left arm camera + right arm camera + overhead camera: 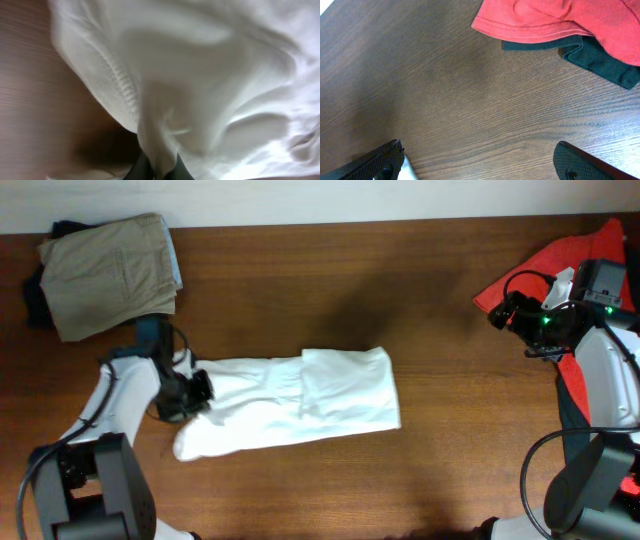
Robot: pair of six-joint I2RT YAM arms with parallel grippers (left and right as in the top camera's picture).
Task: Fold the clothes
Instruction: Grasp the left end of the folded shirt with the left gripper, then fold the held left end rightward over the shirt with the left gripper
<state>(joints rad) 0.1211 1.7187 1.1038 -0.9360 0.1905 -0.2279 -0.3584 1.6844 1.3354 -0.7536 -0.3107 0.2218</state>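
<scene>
Left wrist view: the left gripper [159,172] is clenched on a pinch of the white shirt [210,75]. Its thin, soft fabric bunches into folds above the dark fingertips, and a ribbed seam curves down its left side. Overhead, that shirt lies as a long, rumpled oblong on the middle of the wooden table [420,300], with the left gripper at its left end. In the right wrist view the right gripper [479,161] hangs released, its black fingers [380,160] wide apart over bare wood grain. Beyond them a red garment [560,17] with a stitched, curved hem overlaps a dark garment [600,60]. At the table's far left corner a khaki garment [110,275] sits folded in a squarish stack on a dark cloth [35,300].
</scene>
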